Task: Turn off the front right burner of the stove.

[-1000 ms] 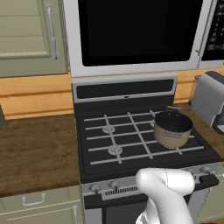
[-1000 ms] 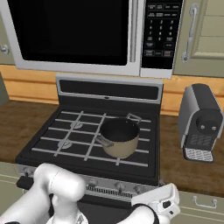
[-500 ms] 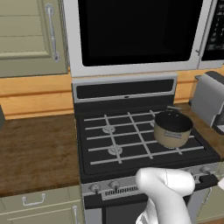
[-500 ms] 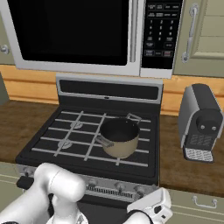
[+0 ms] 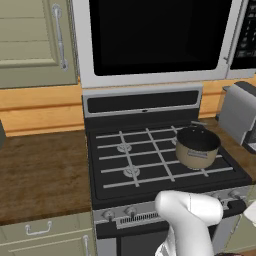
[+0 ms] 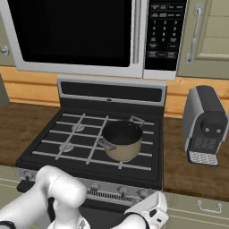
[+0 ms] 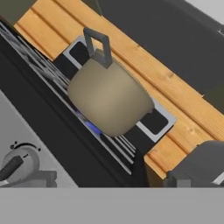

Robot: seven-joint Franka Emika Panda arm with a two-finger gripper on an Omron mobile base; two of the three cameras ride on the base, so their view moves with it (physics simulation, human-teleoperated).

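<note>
Knob [image 7: 19, 162] sits at the stove [image 5: 150, 165] front edge, just left of the pincer (can't tell if it's open), below the pot [image 7: 109, 96].

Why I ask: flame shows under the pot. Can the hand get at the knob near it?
Probably yes: the open hand faces the front strip of the stove, with the knob close beside one fingertip and nothing between.
</note>
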